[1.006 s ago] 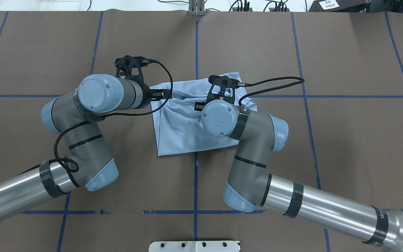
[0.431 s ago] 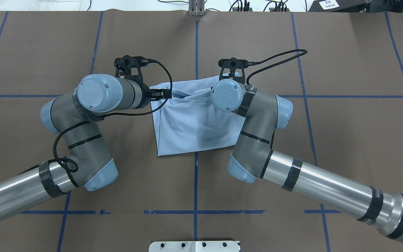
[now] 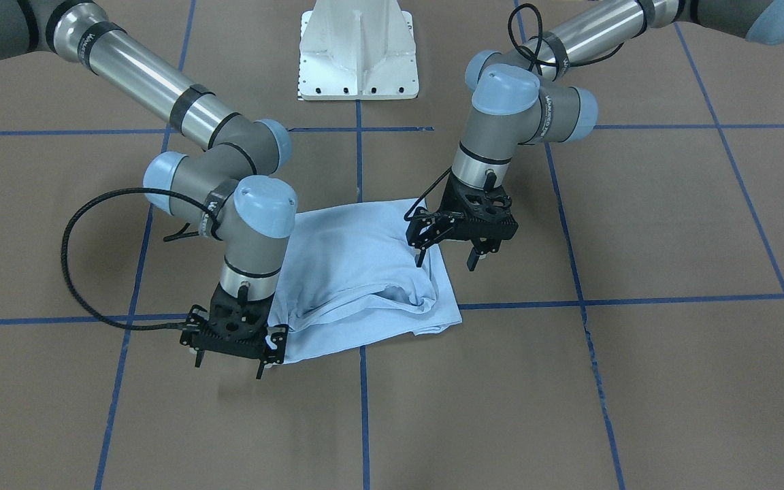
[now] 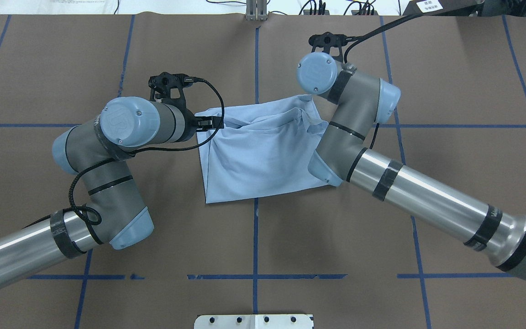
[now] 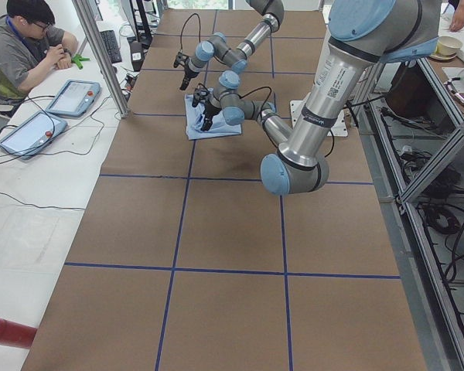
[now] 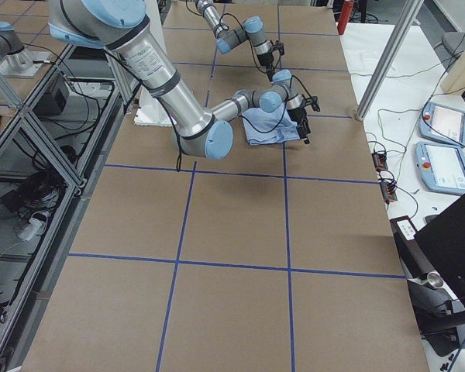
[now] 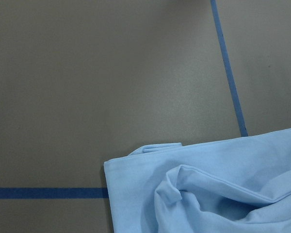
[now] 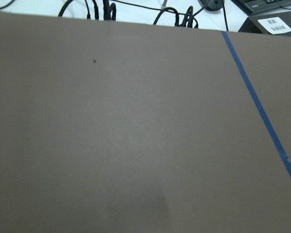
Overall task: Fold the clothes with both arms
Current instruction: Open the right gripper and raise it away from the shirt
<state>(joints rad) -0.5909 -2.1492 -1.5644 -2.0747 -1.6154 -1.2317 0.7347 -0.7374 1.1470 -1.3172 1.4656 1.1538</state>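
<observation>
The light blue T-shirt point(image 3: 358, 272) lies folded and rumpled at the table's middle point(image 4: 263, 155). My left gripper point(image 3: 445, 262) points down, open, at the shirt's edge on my left. One of its fingers point(image 3: 419, 257) is over the cloth and the other is beyond the edge. The left wrist view shows a shirt corner point(image 7: 223, 194) on the brown surface and no fingers. My right gripper point(image 3: 229, 364) is open and empty, just past the shirt's far corner on my right. In the overhead view its black body shows beyond the right arm's wrist point(image 4: 318, 73). The right wrist view shows bare table with a blue tape line, and cables beyond its far edge.
The brown table point(image 4: 450, 82) carries a grid of blue tape lines point(image 4: 256, 68). The white pedestal base point(image 3: 358, 54) stands at my near edge. A person point(image 5: 23, 46) sits at a side table with tablets point(image 5: 73, 97). Cables point(image 4: 313, 7) lie along the far edge.
My right arm has moved from above the shirt's right part toward the far side, off the cloth. The left arm and the shirt have hardly moved.
</observation>
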